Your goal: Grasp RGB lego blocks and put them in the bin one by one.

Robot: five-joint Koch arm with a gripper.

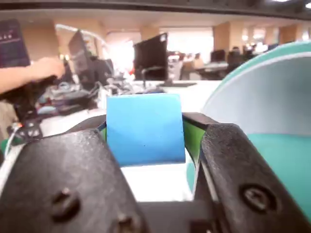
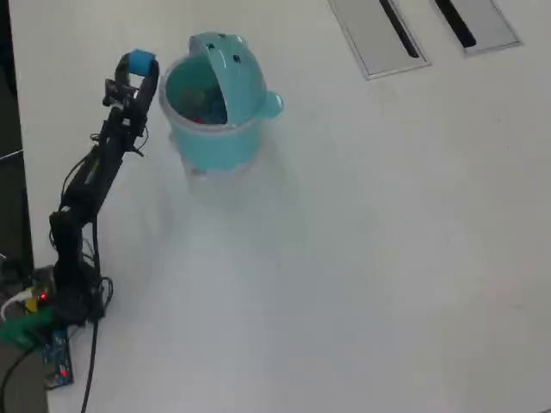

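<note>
The blue lego block (image 1: pixel 145 127) sits clamped between my gripper's (image 1: pixel 146 128) two black jaws, which have green pads. In the overhead view the gripper (image 2: pixel 139 65) holds the blue block (image 2: pixel 140 61) up in the air just left of the bin (image 2: pixel 211 129). The bin is a light turquoise bucket with its animal-face lid (image 2: pixel 234 70) tipped open. Inside the bin I see a red block (image 2: pixel 201 118) and a hint of green beside it. In the wrist view the bin's rim and lid (image 1: pixel 272 97) fill the right side.
Two grey slotted plates (image 2: pixel 379 36) (image 2: pixel 475 24) lie at the top right of the white table (image 2: pixel 344 258). The arm's base and cables (image 2: pixel 52 301) stand at the left edge. A person's hand (image 1: pixel 43 70) and monitors show in the wrist view's background.
</note>
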